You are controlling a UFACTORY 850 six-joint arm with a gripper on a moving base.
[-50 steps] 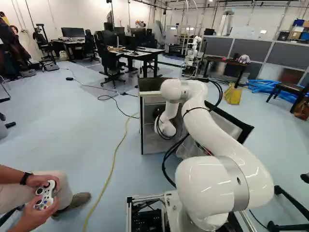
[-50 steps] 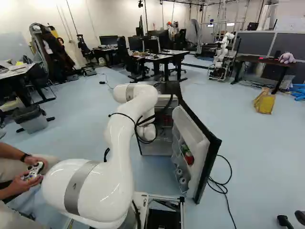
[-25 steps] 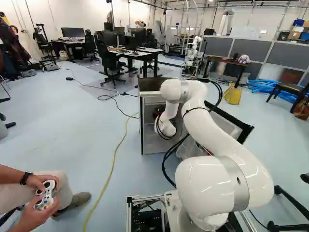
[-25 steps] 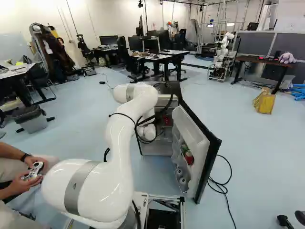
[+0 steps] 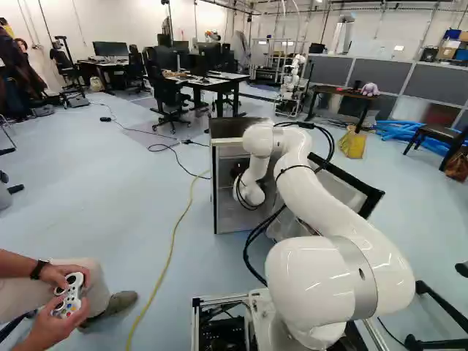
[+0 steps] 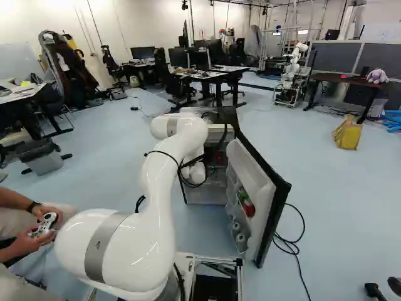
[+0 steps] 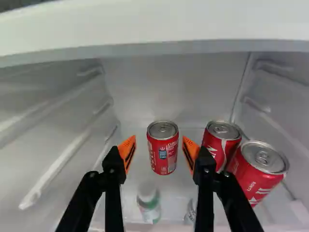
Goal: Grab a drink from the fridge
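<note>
In the left base view my gripper (image 5: 238,170) is a dark patch inside the fridge (image 5: 225,191), mostly hidden by the arm. The wrist view shows the gripper (image 7: 159,152) with its fingers apart. A red can (image 7: 162,153) stands upright ahead, seen in the gap between the orange pads, neither of which visibly grips it. Two more red cans, one (image 7: 221,142) behind the other (image 7: 258,169), stand beside the finger nearer the fridge's side wall.
A shelf edge (image 7: 154,48) crosses above the cans. Small bottles (image 7: 149,205) show below, between the fingers. The fridge door (image 6: 266,200) hangs open, holding drinks (image 6: 246,204). A person's hands hold a controller (image 5: 68,295) at the left. Another robot (image 6: 291,72) stands far back.
The arm's far bend has sunk slightly in both base views, and its wrist has shifted a little. The base, the fridge and its door have stayed put.
</note>
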